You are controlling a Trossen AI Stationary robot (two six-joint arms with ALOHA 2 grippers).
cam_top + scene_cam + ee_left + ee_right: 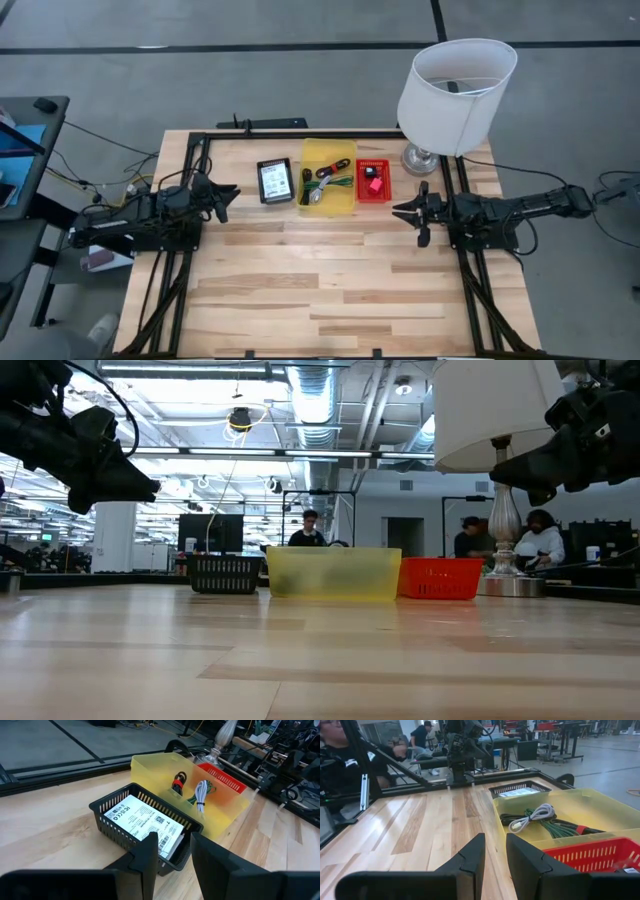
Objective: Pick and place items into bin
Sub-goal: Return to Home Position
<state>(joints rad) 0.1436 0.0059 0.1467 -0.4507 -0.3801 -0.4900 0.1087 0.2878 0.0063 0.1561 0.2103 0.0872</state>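
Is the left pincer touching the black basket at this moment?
Apart. The high view shows a strip of bare wood between the left pincer and the black basket.

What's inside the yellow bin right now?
Inside the yellow bin lie four coiled cables: a white cable resting over a green cable, and a black cable with a red band and another black cable beside them. Whatever lies beneath the coils is hidden.

Lit brightly and evenly by ceiling lamps [238, 418], with only faint, soft shadows on the table [330, 275] and mild glare overhead.
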